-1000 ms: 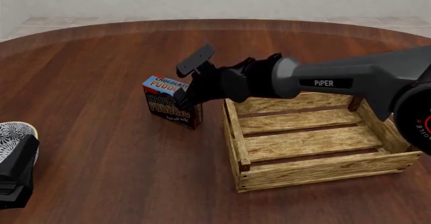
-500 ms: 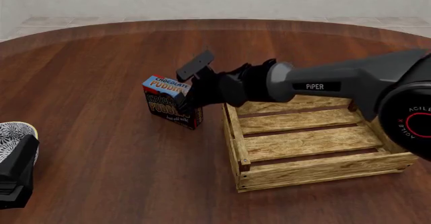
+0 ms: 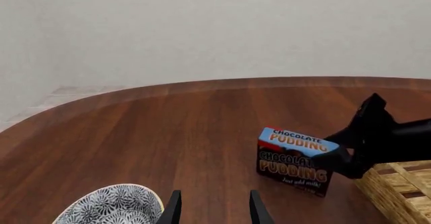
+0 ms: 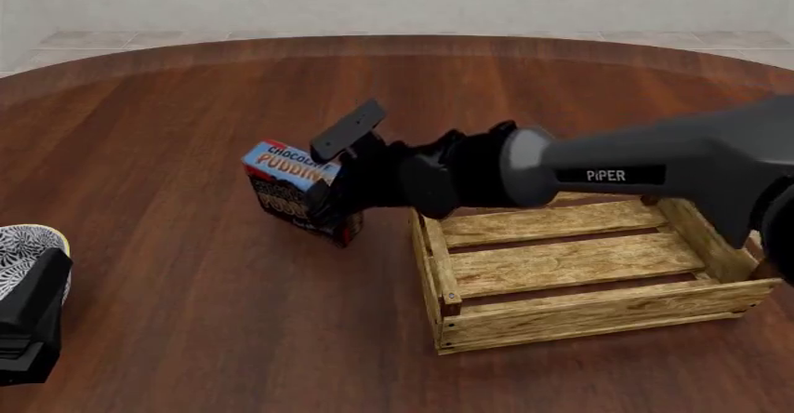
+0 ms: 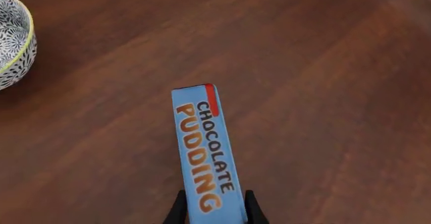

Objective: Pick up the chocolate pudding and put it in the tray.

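The chocolate pudding (image 4: pixel 288 182) is a small brown carton with a light blue top, tilted on the wooden table just left of the tray (image 4: pixel 583 266), a slatted wooden crate. My right gripper (image 4: pixel 330 199) reaches over the tray's far left corner and is shut on the carton's right end. In the right wrist view the pudding (image 5: pixel 205 151) runs lengthwise between the two black fingers (image 5: pixel 178 211). My left gripper (image 3: pixel 214 214) stays low at the near left, open with nothing in it. From there the pudding (image 3: pixel 295 161) shows ahead with the right gripper (image 3: pixel 346 156) on it.
A white patterned bowl (image 4: pixel 30 242) sits at the table's left edge by the left arm; the bowl (image 3: pixel 111 206) is right beside the left fingers. The bowl (image 5: pixel 10 37) also shows in the right wrist view. The tray's corner (image 3: pixel 404 186) lies to the right of the pudding.
The right gripper has shifted left with the pudding in it. The carton now stands further from the tray and more tilted. The left arm has not moved.
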Controlling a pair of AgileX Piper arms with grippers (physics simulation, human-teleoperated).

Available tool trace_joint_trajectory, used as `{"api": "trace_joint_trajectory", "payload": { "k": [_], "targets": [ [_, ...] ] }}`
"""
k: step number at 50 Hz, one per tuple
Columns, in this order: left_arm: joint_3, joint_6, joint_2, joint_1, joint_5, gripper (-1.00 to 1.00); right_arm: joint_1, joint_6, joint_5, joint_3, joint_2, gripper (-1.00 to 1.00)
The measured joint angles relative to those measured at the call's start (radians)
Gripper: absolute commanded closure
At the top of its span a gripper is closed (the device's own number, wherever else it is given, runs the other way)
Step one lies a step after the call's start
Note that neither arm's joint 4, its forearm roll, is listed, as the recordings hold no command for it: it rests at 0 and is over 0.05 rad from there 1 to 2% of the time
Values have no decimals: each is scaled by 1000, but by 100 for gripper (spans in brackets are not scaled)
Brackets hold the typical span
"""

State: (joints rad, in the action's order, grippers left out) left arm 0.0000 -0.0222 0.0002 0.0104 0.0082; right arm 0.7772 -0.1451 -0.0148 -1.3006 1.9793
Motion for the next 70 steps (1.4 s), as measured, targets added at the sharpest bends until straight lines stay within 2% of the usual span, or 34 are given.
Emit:
{"api": "trace_joint_trajectory", "payload": {
  "k": [15,30,44,70],
  "targets": [
    [0,1,0,1,-4,-100,53,20,37,71,-91,100],
    [0,6,0,3,-7,-100,79,28,12,83,-185,100],
    [0,9,0,5,-15,-100,74,6,-97,22,-262,100],
    [0,12,0,15,-32,-100,11,-47,-309,-99,-384,100]
  ]
}}
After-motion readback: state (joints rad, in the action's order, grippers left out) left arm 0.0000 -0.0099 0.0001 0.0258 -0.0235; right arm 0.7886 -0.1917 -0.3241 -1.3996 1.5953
